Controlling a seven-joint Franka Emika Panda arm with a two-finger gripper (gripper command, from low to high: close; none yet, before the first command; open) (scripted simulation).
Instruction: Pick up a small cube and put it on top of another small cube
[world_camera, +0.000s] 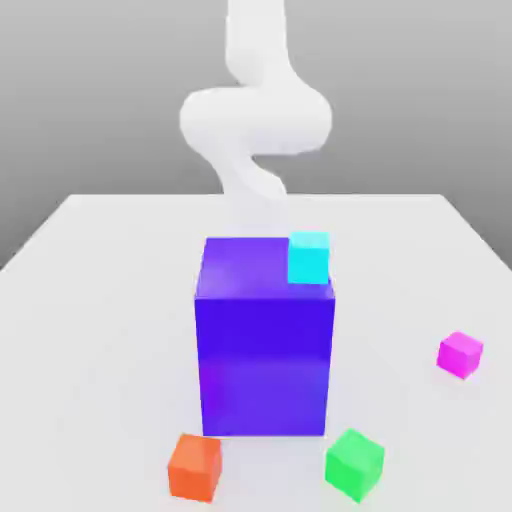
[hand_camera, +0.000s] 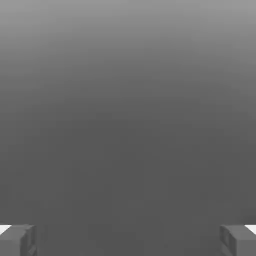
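Exterior view, arm: the white arm (world_camera: 255, 120) curls down behind the big blue block (world_camera: 265, 340), which cuts off its lower part.
Jaws: in the hand view the two fingertips (hand_camera: 17, 241) sit far apart, nothing between them; gripper (hand_camera: 128, 241) faces plain grey.
Pink cube (world_camera: 460, 354): small, bright magenta, on the surface (world_camera: 90, 330) at the block's 3 o'clock.
Green cube (world_camera: 354, 464): at 5 o'clock, well apart from the pink.
Others: orange cube (world_camera: 195, 466) at 7 o'clock; cyan cube (world_camera: 308, 257) atop the block.
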